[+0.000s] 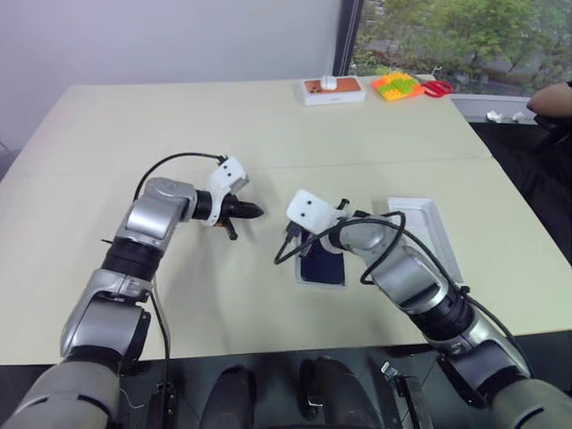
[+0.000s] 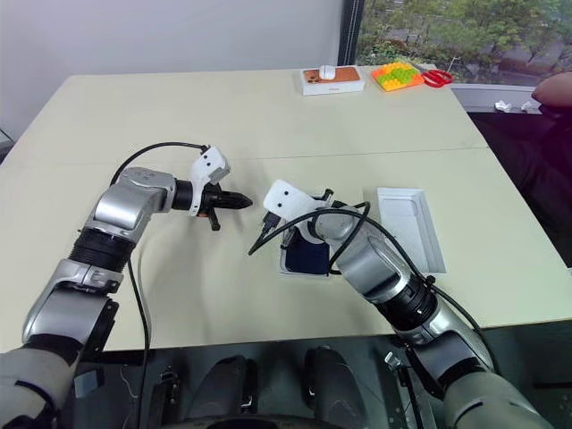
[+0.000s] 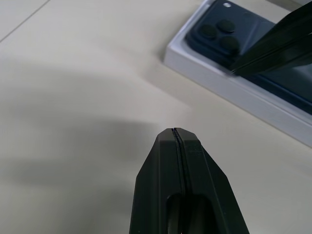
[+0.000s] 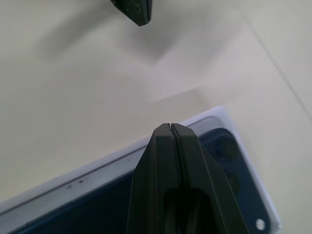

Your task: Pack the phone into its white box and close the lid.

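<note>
The dark navy phone [image 1: 323, 266] lies back up in the white box [image 3: 229, 87] near the table's middle; its camera cluster [image 3: 218, 33] is at the corner towards my left gripper. My right gripper [image 4: 170, 126] is shut, with its tip over the phone's camera end, close above it or touching. My left gripper [image 1: 257, 212] is shut and empty, hovering over bare table a short way left of the box. The lid [image 1: 431, 234] lies white inside up on the table, just right of the box.
At the table's far edge stand a white box with an orange phone picture [image 1: 333, 89], a bright toy of building blocks [image 1: 396, 85] and red scissors [image 1: 438, 88]. A person's arm [image 1: 551, 100] shows at the far right.
</note>
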Controlling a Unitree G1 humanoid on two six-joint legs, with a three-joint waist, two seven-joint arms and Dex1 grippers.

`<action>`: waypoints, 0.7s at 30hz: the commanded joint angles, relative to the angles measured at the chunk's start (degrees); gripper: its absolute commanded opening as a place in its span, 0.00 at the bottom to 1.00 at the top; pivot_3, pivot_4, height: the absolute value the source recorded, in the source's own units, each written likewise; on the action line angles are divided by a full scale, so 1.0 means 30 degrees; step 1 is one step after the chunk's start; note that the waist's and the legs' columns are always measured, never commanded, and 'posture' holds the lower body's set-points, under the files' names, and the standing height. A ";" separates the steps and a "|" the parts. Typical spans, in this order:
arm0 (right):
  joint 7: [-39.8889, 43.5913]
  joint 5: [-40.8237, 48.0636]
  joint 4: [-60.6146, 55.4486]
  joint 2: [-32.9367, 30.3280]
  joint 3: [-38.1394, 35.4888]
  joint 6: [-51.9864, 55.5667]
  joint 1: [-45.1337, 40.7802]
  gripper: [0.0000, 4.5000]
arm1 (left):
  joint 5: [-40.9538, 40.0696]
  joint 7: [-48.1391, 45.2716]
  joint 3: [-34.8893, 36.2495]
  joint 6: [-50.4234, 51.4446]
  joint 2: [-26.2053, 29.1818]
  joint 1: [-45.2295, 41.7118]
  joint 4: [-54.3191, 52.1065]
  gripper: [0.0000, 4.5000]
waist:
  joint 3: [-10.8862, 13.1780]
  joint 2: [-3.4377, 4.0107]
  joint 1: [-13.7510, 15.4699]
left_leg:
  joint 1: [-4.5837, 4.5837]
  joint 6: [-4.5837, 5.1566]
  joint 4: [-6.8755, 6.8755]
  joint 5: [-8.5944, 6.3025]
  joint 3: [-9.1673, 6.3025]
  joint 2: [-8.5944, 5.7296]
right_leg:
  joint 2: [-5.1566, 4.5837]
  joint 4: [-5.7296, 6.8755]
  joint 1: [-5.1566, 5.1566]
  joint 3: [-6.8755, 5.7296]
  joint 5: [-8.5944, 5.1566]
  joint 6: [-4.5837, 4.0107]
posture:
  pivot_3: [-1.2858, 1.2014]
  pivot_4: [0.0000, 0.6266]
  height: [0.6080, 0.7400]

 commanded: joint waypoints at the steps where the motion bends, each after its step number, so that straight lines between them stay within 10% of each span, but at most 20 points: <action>1: -0.0019 -0.0668 0.0362 -0.0085 0.0519 0.0075 -0.0553 0.00 | -0.0324 0.0093 0.0367 0.0304 0.0082 0.0006 -0.1002 0.00 | 0.0000 0.0000 -0.0006 | 0.0004 0.0000 0.0000 0.0000 -0.0001 0.0000 | 0.0000 0.0002 0.0001 0.0000 0.0000 0.0000 | 0.52 0.24 1.00; 21: 0.0847 -0.1734 -0.1467 -0.1921 0.1743 0.2756 -0.0266 0.00 | -0.0536 0.0392 0.0230 0.0987 -0.0005 0.0171 -0.1603 0.00 | -0.0004 0.0001 0.0070 | 0.0003 0.0000 0.0004 0.0000 -0.0008 -0.0010 | -0.0017 -0.0001 0.0010 -0.0001 0.0000 0.0001 | 0.52 0.24 1.00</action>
